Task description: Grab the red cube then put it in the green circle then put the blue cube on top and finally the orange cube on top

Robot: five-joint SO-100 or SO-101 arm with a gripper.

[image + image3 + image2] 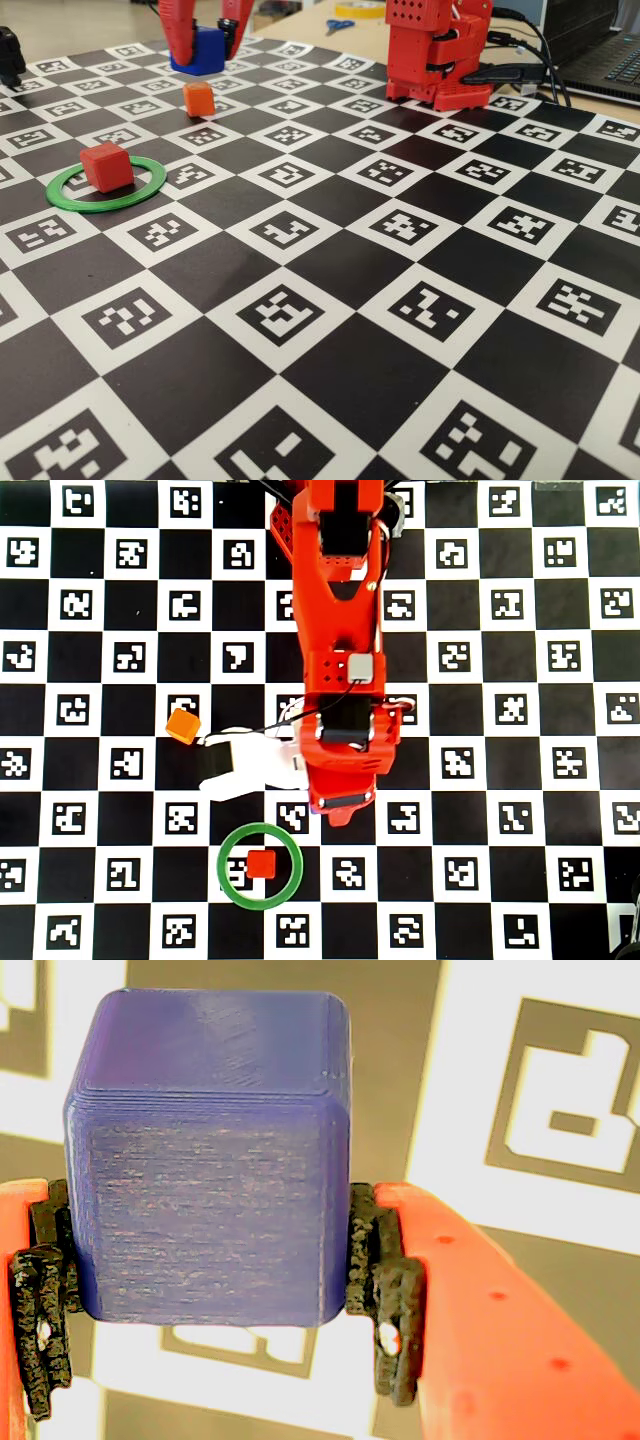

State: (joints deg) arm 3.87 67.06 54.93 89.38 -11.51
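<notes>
Gripping the blue cube between its black pads, the tool holds it high above the checkered surface. Taking the green circle as landmark in the fixed view: the red cube sits inside it, the orange cube lies beyond it, and the blue cube is in the air, nearer than the orange one.

The small orange plastic cube stands beyond the raised gripper and the thin green plastic ring; board elsewhere open.
</notes>
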